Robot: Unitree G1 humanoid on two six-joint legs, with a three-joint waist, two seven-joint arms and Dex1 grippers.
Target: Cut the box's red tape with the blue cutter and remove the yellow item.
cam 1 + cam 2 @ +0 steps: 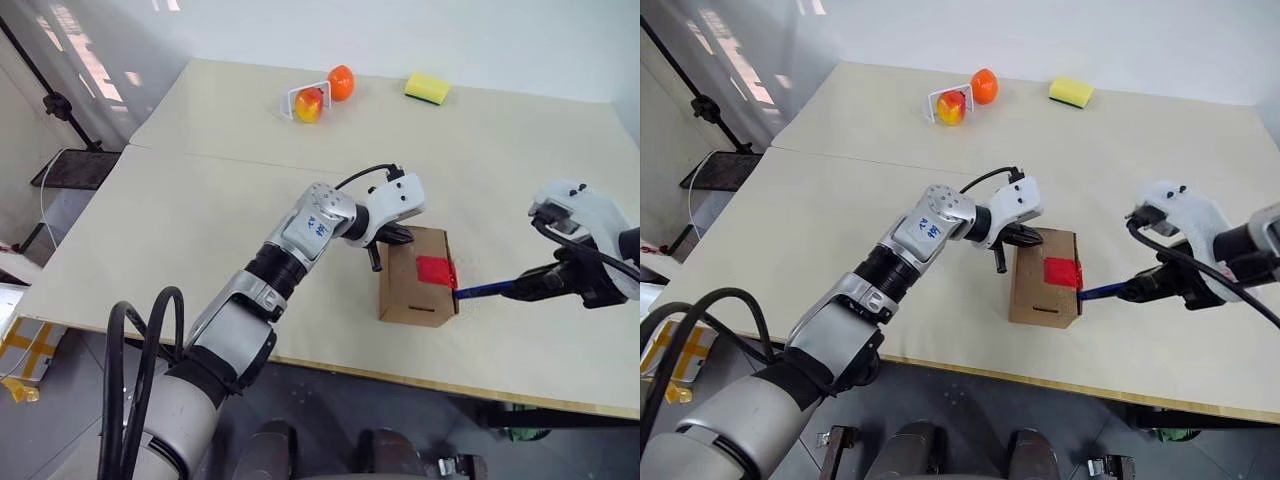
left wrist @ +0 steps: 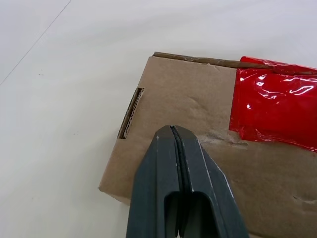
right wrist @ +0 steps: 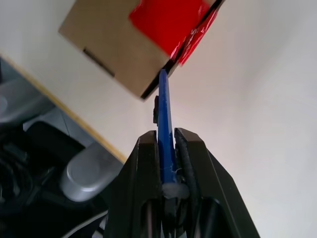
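Mid-cut: right claw (image 1: 1137, 289) grips blue cutter (image 1: 1102, 292), tip at box (image 1: 1040, 292) edge under red tape (image 1: 1062, 272). Left claw (image 2: 174, 135) clenched, braced on box top. Flaps shut on tabletop (image 1: 840, 190), yellow item at far side.

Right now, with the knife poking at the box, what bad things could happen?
The box might slide or tip, since the shut left gripper only presses on top and grips nothing. The knife, clamped thinly in the right gripper, could twist or slip out. Its tip sits at the box edge beside the red tape, so it might miss the tape.
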